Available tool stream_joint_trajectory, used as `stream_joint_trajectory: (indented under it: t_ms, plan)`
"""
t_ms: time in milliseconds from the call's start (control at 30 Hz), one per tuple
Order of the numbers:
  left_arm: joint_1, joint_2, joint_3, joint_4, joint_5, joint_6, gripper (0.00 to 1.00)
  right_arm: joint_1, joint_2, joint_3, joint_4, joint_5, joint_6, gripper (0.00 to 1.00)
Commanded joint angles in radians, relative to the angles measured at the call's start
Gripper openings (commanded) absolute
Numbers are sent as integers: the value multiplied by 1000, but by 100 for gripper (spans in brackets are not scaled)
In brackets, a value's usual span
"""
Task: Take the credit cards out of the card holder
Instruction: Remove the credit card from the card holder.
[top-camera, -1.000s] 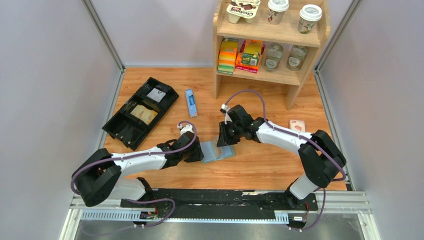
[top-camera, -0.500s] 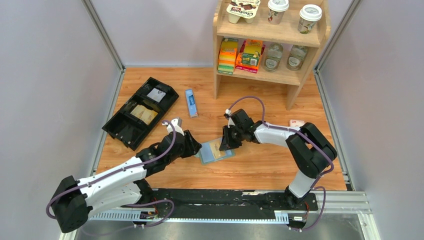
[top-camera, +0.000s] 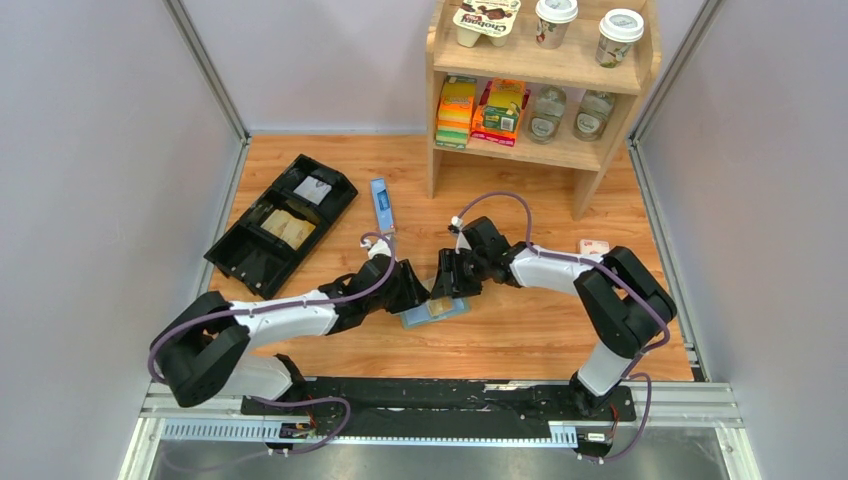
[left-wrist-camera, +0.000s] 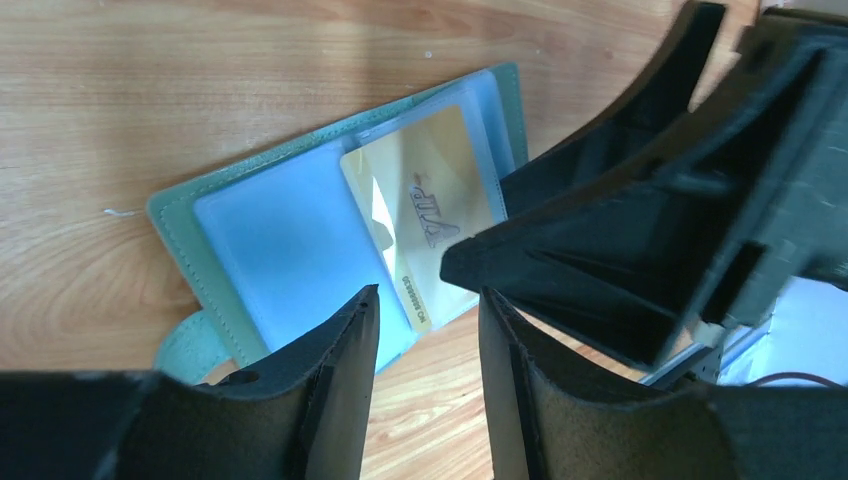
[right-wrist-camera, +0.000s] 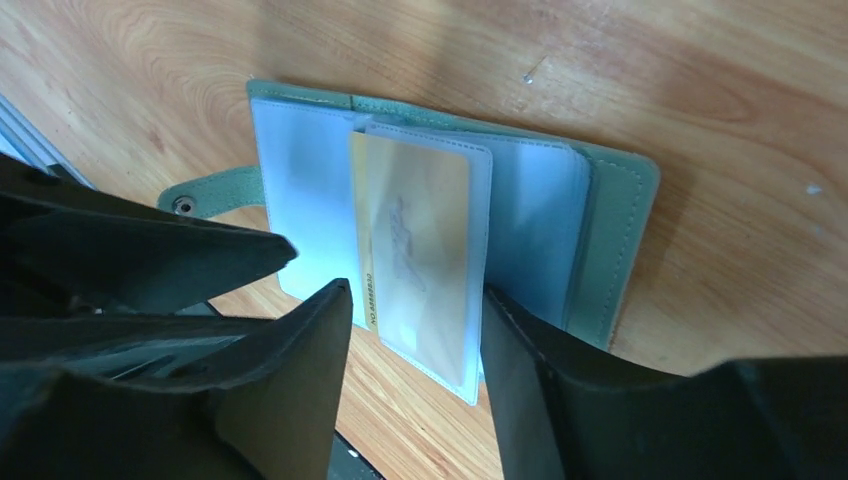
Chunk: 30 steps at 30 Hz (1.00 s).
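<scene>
The card holder (top-camera: 440, 311) lies open on the tabletop (top-camera: 520, 330), directly beneath the two hands, which meet over it from opposite sides. The left hand (top-camera: 411, 291) has its two fingers spread with a plain gap between them and nothing pinched. In its wrist view the holder's pale blue pages sit just beyond its fingertips (left-wrist-camera: 335, 370). The right hand (top-camera: 444, 289) also stands spread. One golden credit card (right-wrist-camera: 418, 240) in a clear pocket page (right-wrist-camera: 478, 300) lies in line with the gap between its fingers (right-wrist-camera: 300, 370), and the page's near end reaches into that gap. Whether the fingers touch the page cannot be told. The card is not out of its pocket. A second ago the left hand sat further back from the holder, leaving most of the open pages exposed in the top view. Half a second ago that arm was swung lower and its hand was still short of the holder's edge. Now it has come forward until it nearly meets the right hand, and only the holder's near corner shows below them. The right hand has shifted only slightly toward the left one. The black tray (top-camera: 262, 250) and the narrow blue box (top-camera: 381, 205), well beyond the left hand, lie where they did.
</scene>
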Motion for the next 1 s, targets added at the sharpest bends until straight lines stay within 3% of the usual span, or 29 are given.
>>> stream_joint_trajectory:
  t_ms: [0,133,267,500,700,967]
  plan:
    - [-4,70,31,121,41,-40,49,-11,-34,-15,-90,160,-50,60]
    - [-4,119,23,127,45,-56,49,-12,-88,1,-140,215,-73,70]
    - [-4,129,8,129,45,-66,48,-11,-132,16,-177,261,-89,70]
    - [-4,150,20,78,41,-54,48,-10,-177,36,-210,343,-93,61]
    - [-3,178,39,54,51,-43,47,-9,-178,39,-161,254,-116,35]
    - [-3,178,52,34,51,-40,46,-23,-83,28,-113,225,-105,28]
